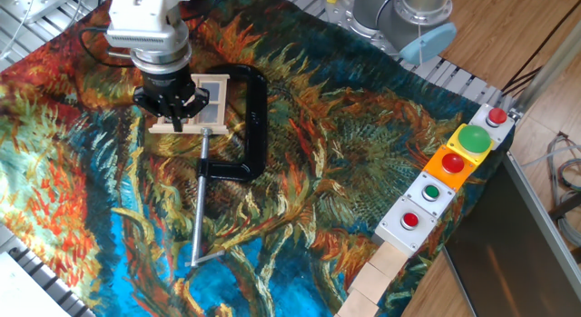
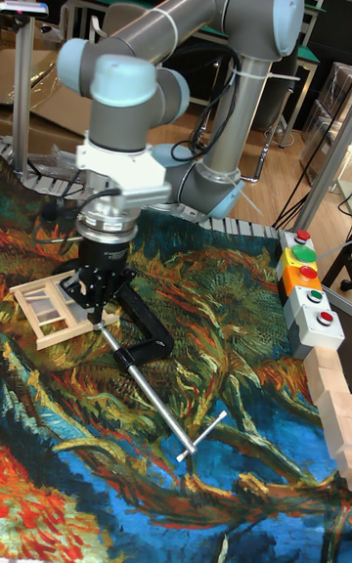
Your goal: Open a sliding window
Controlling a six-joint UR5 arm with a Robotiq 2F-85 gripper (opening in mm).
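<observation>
The sliding window [image 1: 211, 101] is a small pale wooden frame with greyish panes, lying flat on the painted cloth at the upper left. My gripper [image 1: 172, 122] hangs straight over its left half and hides that part. The black fingers converge to a point at the frame's near edge and look shut with nothing held. In the tall fixed view the sliding window [image 2: 44, 310] lies left of the gripper [image 2: 95, 312], whose tips are at the frame's right end. I cannot tell whether they touch the sash.
A black C-clamp [image 1: 251, 117] curves around the window's right side, and its steel rod [image 1: 200, 203] runs toward the front. A box of coloured push buttons [image 1: 451, 167] stands at the right edge, with pale wooden blocks [image 1: 374, 281] in front of it.
</observation>
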